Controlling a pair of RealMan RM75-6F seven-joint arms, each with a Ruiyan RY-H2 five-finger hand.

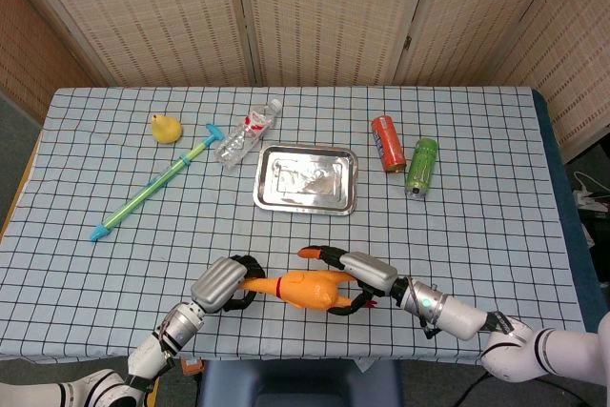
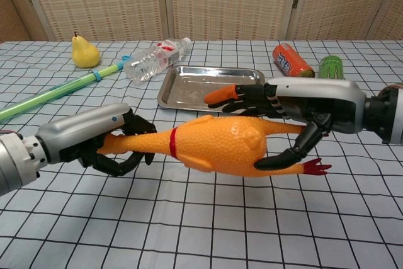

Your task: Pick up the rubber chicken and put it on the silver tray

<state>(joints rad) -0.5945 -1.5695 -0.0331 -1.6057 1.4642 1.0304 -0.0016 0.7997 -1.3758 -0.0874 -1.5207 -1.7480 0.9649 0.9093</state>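
checked table (image 1: 477, 188) | rubber chicken (image 2: 220, 146) lengthwise left-right | neck left, feet right

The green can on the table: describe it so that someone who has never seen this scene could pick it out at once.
Start at the silver tray in the middle of the checked table and look to the side of the robot's right arm. Two cans lie there side by side; the green can is the outer one, farther from the tray. Its neighbour, the red can, differs in colour.
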